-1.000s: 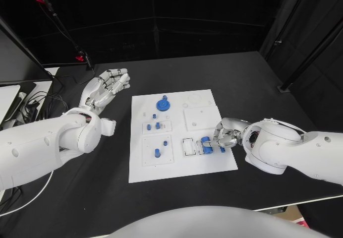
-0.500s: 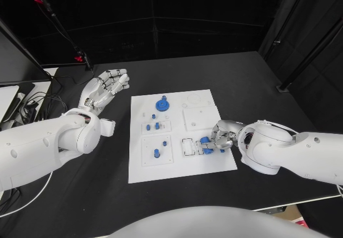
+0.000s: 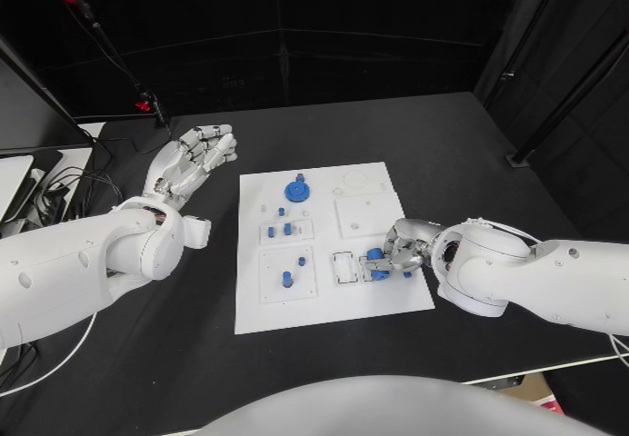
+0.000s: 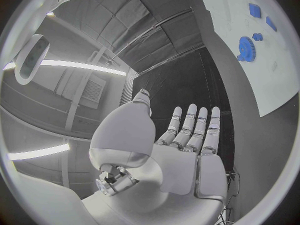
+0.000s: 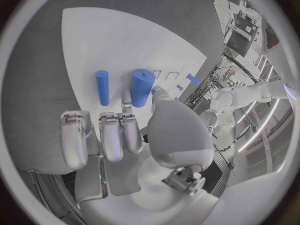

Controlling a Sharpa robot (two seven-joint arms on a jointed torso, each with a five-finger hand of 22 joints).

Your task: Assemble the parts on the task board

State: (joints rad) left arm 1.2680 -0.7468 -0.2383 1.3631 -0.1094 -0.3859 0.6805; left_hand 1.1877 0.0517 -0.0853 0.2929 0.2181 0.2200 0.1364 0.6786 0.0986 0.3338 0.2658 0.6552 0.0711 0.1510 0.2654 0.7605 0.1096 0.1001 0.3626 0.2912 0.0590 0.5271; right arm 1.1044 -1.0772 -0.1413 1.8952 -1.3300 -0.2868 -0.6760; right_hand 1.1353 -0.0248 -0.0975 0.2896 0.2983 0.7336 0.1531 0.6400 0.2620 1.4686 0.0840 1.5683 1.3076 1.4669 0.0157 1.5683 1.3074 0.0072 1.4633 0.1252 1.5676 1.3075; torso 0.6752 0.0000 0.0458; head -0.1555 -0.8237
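Observation:
The white task board (image 3: 328, 300) lies mid-table. A blue gear (image 3: 299, 192) stands at its far end, with small blue parts (image 3: 279, 232) below it. My right hand (image 3: 400, 249) is over the board's near right part. There its thumb and a finger pinch a thick blue cylinder (image 5: 142, 87) that lies on the board (image 5: 106, 40). A thin blue cylinder (image 5: 102, 87) lies beside it, untouched. My left hand (image 3: 196, 154) is off the board's far left corner, flat and holding nothing. In the left wrist view, beyond the straight fingers (image 4: 190, 127), are the gear (image 4: 245, 48) and the board (image 4: 269, 80).
Two blue pegs (image 3: 296, 271) stand in a square plate on the board's near left. A white slotted block (image 3: 346, 268) sits just left of the cylinders. Cables and grey equipment (image 3: 39, 186) lie at the table's left edge. Bare black table surrounds the board.
My right hand has barely moved at the blue cylinders, and its thumb and finger are still on the thick one. The left hand has stayed still.

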